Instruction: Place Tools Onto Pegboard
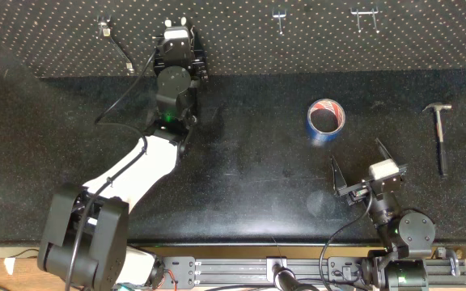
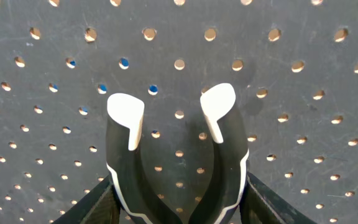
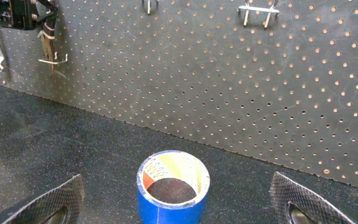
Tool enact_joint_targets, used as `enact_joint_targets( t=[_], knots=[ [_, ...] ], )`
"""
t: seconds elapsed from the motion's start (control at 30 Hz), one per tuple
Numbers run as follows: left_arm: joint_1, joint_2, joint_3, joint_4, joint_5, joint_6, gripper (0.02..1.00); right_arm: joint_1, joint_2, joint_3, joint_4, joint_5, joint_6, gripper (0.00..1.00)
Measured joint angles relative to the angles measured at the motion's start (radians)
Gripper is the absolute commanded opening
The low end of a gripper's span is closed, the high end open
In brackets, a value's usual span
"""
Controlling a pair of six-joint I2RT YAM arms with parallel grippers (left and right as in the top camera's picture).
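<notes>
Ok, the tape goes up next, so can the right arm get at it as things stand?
Probably yes. The right gripper is open and faces the tape roll, with only bare table between them. The left arm is off at the pegboard, out of the way.

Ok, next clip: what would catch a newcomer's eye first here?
The left gripper is up at the pegboard along the table's far edge, holding a black tool with two white-tipped handles. Next comes the blue tape roll, which stands on the black table just ahead of the open right gripper. A hammer lies farther right.
</notes>
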Motion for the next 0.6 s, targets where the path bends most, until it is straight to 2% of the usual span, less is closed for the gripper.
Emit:
enact_joint_targets(
  t=[0.1,0.17,0.2,0.23,0.47,0.53,0.6],
  knots=[
    [0.0,0.001,0.0,0.001,0.0,0.002,0.676,0.0,0.0,0.0,0.0,0.0,0.0,0.976],
    [0.0,0.001,0.0,0.003,0.005,0.01,0.822,0.0,0.0,0.0,0.0,0.0,0.0,0.976],
    [0.0,0.001,0.0,0.007,0.008,0.007,0.969,0.0,0.0,0.0,0.0,0.0,0.0,0.976],
    [0.0,0.001,0.0,0.014,0.008,0.006,0.996,0.0,0.0,0.0,0.0,0.0,0.0,0.976],
    [0.0,-0.002,0.0,0.003,0.016,0.007,0.996,0.0,0.0,0.0,0.0,0.0,0.0,0.976],
    [0.003,-0.051,0.002,-0.115,0.023,0.007,0.996,0.0,0.0,0.0,0.0,0.0,0.0,0.974],
    [0.018,-0.158,0.008,-0.357,0.032,0.009,0.996,0.0,0.0,0.0,0.0,0.0,0.0,0.976]
  ],
)
